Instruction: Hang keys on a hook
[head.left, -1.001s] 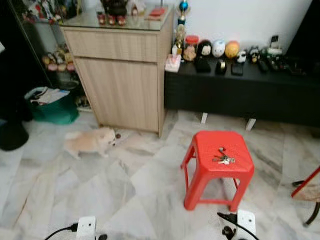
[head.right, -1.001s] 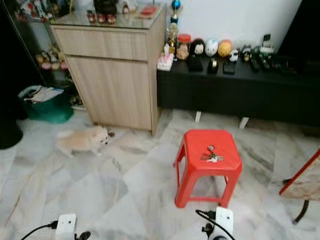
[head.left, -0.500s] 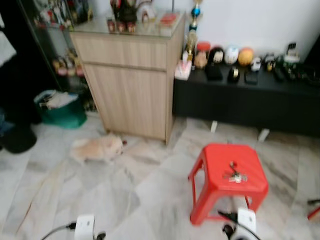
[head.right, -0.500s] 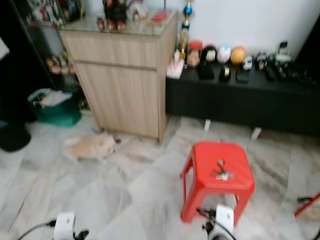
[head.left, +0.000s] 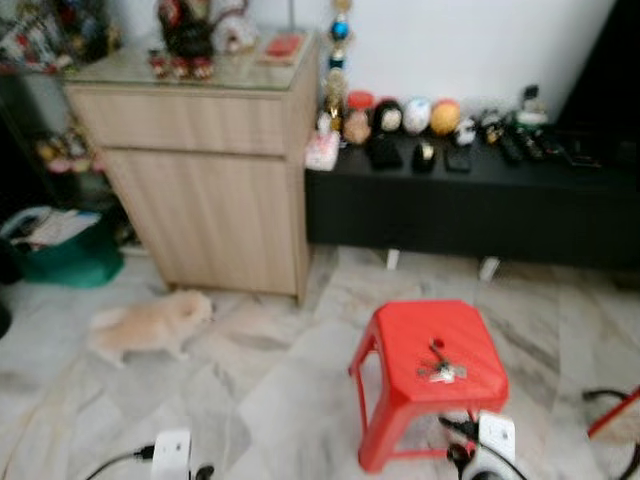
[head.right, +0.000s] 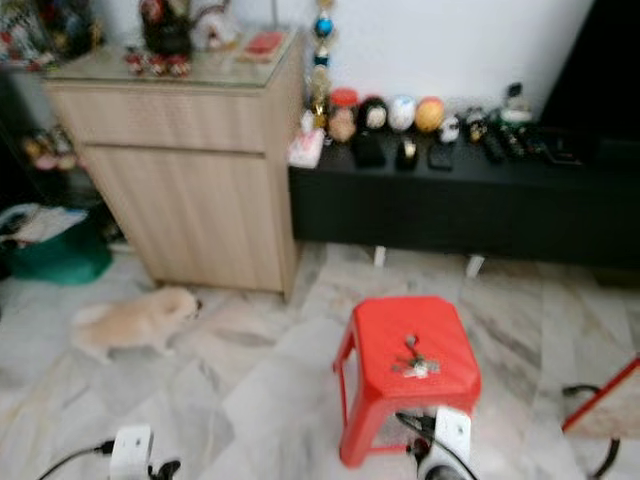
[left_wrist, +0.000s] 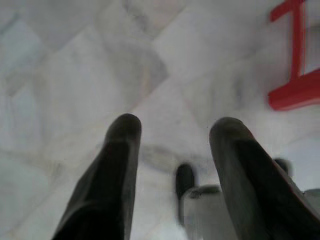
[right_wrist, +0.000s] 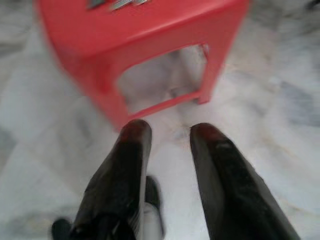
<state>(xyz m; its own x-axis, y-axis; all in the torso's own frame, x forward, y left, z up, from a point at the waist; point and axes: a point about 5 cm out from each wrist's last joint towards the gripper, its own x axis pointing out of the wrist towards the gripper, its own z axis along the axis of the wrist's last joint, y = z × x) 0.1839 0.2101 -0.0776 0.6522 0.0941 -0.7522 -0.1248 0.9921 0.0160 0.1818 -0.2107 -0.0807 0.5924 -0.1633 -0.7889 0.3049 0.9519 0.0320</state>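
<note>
Keys (head.left: 441, 366) lying on the red plastic stool (head.left: 400, 350), just ahead of the right gripper (right_wrist: 167, 132); fingers parted, holding nothing. Left gripper (left_wrist: 172, 130) likewise spread, empty, over marble floor (head.left: 250, 390). No hook made out. Seemingly approaching; next, reaching forward onto the seat and pinching the keys.

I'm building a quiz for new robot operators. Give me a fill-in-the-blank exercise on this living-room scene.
1. The keys lie on top of the ______ stool.
2. A small fluffy ______ stands on the marble floor near the wooden cabinet.
3. The black low bench stands to the robot's ______ of that cabinet.
4. The right gripper hangs above the floor beside the stool, jaws ______.

Missing words: red; dog; right; open
</note>
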